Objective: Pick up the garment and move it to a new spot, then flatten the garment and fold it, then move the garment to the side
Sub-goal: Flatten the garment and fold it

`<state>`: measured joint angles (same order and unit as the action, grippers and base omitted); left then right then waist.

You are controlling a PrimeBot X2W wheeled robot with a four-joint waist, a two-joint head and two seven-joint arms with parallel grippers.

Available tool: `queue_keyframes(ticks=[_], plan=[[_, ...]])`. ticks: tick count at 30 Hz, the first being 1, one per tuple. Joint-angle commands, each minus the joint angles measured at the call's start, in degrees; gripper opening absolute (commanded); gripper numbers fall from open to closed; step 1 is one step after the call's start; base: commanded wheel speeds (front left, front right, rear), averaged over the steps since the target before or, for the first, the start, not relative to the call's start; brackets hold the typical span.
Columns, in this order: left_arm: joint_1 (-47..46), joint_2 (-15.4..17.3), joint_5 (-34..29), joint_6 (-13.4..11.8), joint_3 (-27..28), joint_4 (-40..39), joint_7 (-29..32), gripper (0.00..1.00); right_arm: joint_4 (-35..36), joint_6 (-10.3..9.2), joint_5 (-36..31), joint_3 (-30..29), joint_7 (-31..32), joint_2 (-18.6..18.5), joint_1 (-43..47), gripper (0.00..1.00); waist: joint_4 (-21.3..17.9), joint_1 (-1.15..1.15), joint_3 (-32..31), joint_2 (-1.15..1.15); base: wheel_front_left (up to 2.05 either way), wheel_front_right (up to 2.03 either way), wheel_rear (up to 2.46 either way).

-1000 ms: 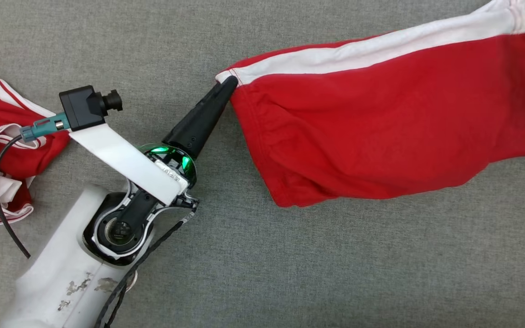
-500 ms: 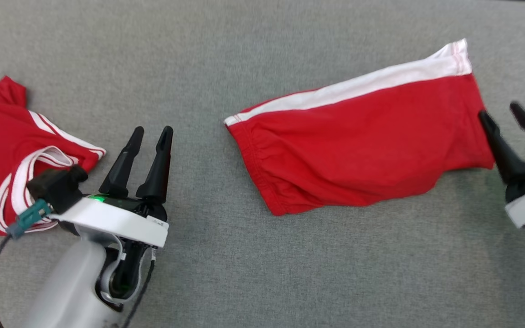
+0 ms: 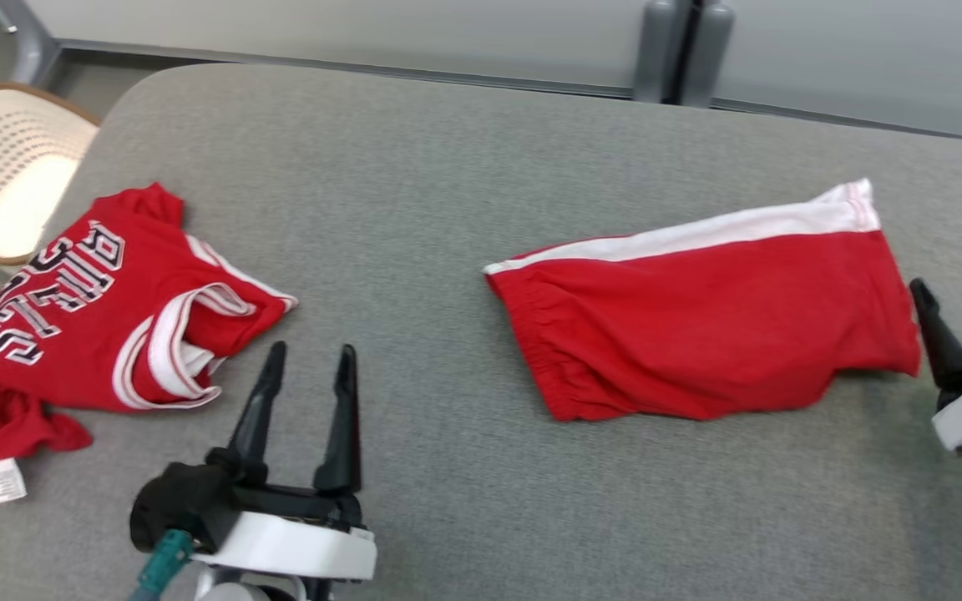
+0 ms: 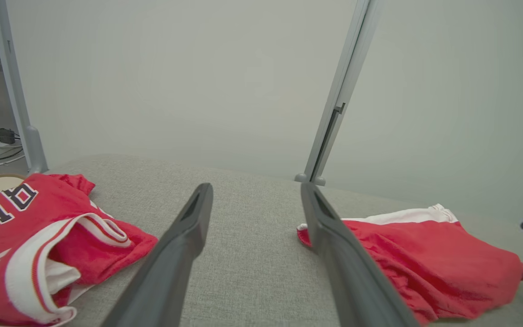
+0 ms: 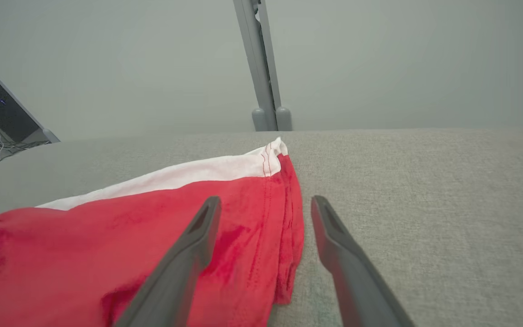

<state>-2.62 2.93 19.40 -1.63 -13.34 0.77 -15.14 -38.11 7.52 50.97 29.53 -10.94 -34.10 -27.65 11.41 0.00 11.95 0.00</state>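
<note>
Red jersey (image 3: pixel 88 342): chest lettering "BULLS", dark with white outline, seen rotated. White care tag (image 3: pixel 2 482): print illegible.

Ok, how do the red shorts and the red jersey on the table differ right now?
The shorts lie spread fairly flat on the right; the jersey lies bunched and wrinkled on the left. The jersey bears large lettering; the shorts are plain, with one white band along the far edge. Both are red with white trim and rest on the grey table.
</note>
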Motion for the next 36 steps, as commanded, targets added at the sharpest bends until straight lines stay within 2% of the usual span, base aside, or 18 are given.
queue_keyframes(ticks=[1, 7, 11, 14, 15, 16, 17, 18, 28, 36], plan=[[0.33, 0.03, -0.86, -0.61, -0.79, -0.56, 0.01, 1.00, -2.12, -0.05, -0.83, -0.63, 1.13, 0.10, -1.37, 1.00, 2.18, 0.00, 0.16, 0.00, 0.00, 0.00, 0.00], [0.32, 0.05, -2.62, -2.02, -6.93, -1.13, 0.00, 1.00, -14.48, -0.05, -4.80, -2.33, 10.33, 1.45, -8.21, 1.00, 6.15, 0.00, 1.99, 0.00, 0.00, 0.00, 0.00], [-0.59, 0.05, -1.86, -2.39, -8.90, -0.73, 0.00, 1.00, -19.37, -0.05, -6.48, -2.12, 15.91, 1.93, -10.56, 1.00, 7.45, 0.00, 3.18, 0.00, 0.00, 0.00, 0.00], [-1.30, 0.05, -1.65, -2.59, -9.28, -0.75, 0.00, 1.00, -20.44, -0.05, -6.13, -1.82, 19.03, 3.27, -10.52, 1.00, 7.61, 0.00, 3.97, 0.00, 0.00, 0.00, 0.00], [-1.44, 0.06, -1.46, -2.74, -9.22, -0.81, 0.00, 1.00, -20.07, -0.04, -5.63, -1.81, 19.67, 3.58, -10.44, 0.84, 7.43, 0.00, 4.23, 0.00, 0.00, 0.00, 0.00], [-1.55, 0.04, -1.20, -2.86, -9.17, -0.84, 0.00, 1.00, -19.80, -0.04, -5.61, -1.82, 20.01, 3.69, -10.53, 0.51, 7.18, 0.00, 4.46, 0.00, 0.00, 0.00, 0.00], [-1.68, 0.04, -1.21, -2.84, -9.17, -0.72, 0.00, 1.00, -19.44, -0.04, -5.85, -1.55, 20.18, 3.56, -10.43, 0.02, 6.85, 0.00, 4.66, 0.00, 0.00, 0.00, 0.00], [-1.85, 0.05, -1.29, -2.68, -9.17, -0.60, 0.00, 1.00, -19.06, -0.05, -6.07, -1.39, 20.11, 3.32, -10.36, 0.00, 6.45, 0.00, 4.83, 0.00, 0.00, 0.00, 0.00], [-3.07, 0.06, -2.58, -1.46, -8.52, 0.04, 0.01, 1.00, -14.92, -0.11, -5.71, -3.47, 15.76, -0.85, -8.97, 0.00, 0.46, 0.00, 5.37, 0.00, 0.00, 0.00, 0.00], [-3.99, 0.06, -4.42, 0.20, -7.32, 0.82, 0.00, 1.00, -10.38, -0.10, -9.63, -4.51, 14.26, -9.64, -6.70, 0.00, -5.98, 0.00, 6.20, 0.00, 0.00, 0.00, 0.00]])
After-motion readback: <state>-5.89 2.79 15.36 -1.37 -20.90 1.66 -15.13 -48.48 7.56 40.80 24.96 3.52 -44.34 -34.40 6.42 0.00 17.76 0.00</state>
